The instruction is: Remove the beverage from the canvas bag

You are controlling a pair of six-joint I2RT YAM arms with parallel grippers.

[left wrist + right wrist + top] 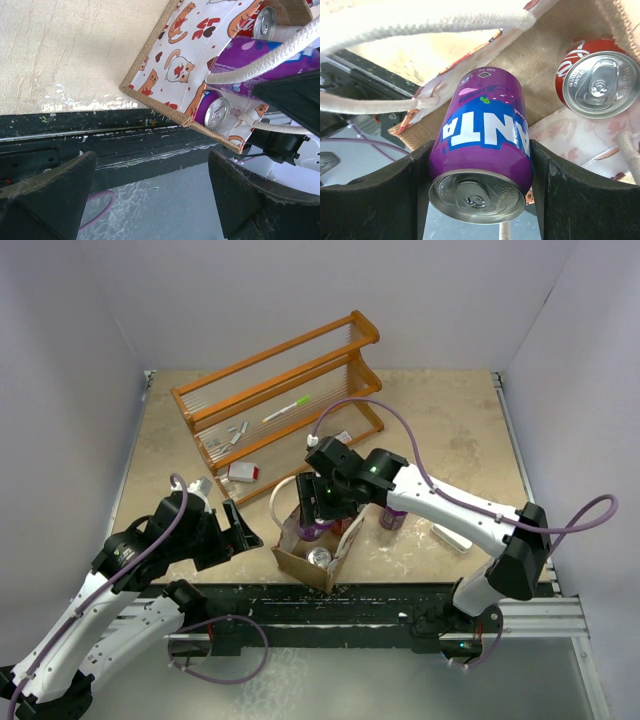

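Purple can [482, 130] clamped in right gripper [480, 195], seemingly half out of bag [545, 85]; left gripper [152, 200] gapes empty; red can [597, 82] left inside.

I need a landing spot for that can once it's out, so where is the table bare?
The Fanta can should fit back right on the table, between the orange rack and the right edge. Crowded: the canvas bag, hemmed by a standing purple can, a white object and the left gripper.
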